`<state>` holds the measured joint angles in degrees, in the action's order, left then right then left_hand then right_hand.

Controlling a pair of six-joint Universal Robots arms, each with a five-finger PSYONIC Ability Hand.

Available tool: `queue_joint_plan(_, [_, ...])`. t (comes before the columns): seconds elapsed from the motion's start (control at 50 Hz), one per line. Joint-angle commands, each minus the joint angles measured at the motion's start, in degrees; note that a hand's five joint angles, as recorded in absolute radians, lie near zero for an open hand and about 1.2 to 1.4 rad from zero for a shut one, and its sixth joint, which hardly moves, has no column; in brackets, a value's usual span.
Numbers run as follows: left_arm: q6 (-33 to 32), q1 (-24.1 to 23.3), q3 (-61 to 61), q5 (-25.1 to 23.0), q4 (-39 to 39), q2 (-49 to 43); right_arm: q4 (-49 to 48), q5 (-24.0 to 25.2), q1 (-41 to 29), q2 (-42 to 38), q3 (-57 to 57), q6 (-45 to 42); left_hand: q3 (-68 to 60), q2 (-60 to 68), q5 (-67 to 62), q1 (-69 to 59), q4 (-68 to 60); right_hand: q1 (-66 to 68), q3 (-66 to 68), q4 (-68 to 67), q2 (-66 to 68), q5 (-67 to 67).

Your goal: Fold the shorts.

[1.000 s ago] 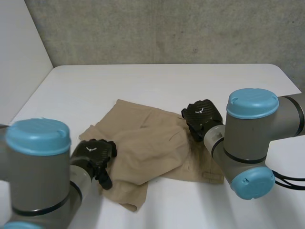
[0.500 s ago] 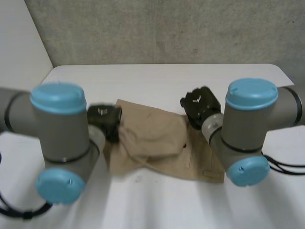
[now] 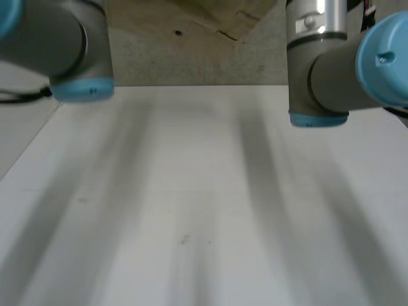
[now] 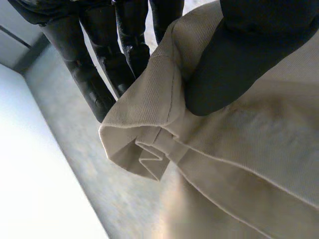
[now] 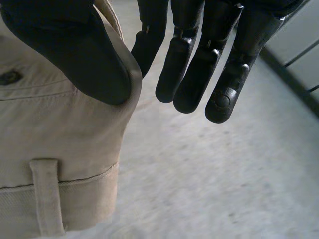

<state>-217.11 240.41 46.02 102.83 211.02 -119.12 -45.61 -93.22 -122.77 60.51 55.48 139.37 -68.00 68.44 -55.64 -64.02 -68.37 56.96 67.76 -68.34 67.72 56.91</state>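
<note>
The beige shorts [image 3: 191, 19] hang high above the white table [image 3: 204, 204], between my two raised arms. In the left wrist view my left hand [image 4: 239, 59] pinches a folded hem edge of the shorts [image 4: 239, 149] between its thumb and its fingers [image 4: 94, 74]. In the right wrist view my right hand [image 5: 75, 55] presses its thumb onto the waistband end of the shorts [image 5: 60, 139], just above a belt loop [image 5: 47, 194]. The nearest of its straight fingers [image 5: 199, 64] lies behind the cloth edge.
The left arm [image 3: 64, 44] and the right arm [image 3: 325, 64] reach up over the far part of the table. A grey concrete wall [image 3: 204, 64] stands behind the table.
Both arms have swung up from the table and lifted the shorts off it. The left hand closed on the cloth while it lay on the table, then rose with it.
</note>
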Motion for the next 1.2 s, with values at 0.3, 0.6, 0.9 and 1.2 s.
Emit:
queue_joint_plan(0.3, [6.9, 1.0, 43.9, -0.3, -6.1, -8.2, 29.9, 8.6, -0.5, -8.7, 24.1, 1.3, 27.8, -28.3, 25.5, 23.8, 28.2, 23.0, 12.2, -11.7, 12.3, 13.1])
queue_joint_plan(0.6, [13.1, 2.9, 52.1, -6.9, -20.2, 13.5, 33.6, 8.6, 1.0, 1.5, 34.4, 7.2, 53.8, -54.2, 51.4, 49.8, 54.1, 23.0, 12.2, -11.7, 12.3, 13.1])
queue_joint_plan(0.9, [24.0, 9.5, 54.8, -17.1, -23.0, 9.1, 33.7, 9.2, 5.0, 3.7, 38.0, 20.8, 36.4, -36.9, 34.1, 32.4, 36.8, 23.0, 12.2, -11.7, 12.3, 13.1])
queue_joint_plan(1.2, [23.8, 11.9, 51.5, -18.7, -15.4, 1.7, 33.0, 8.9, 5.4, 3.4, 38.6, 21.0, 25.2, -25.6, 22.8, 21.2, 25.5, -12.4, -23.2, 23.7, -23.1, -22.3])
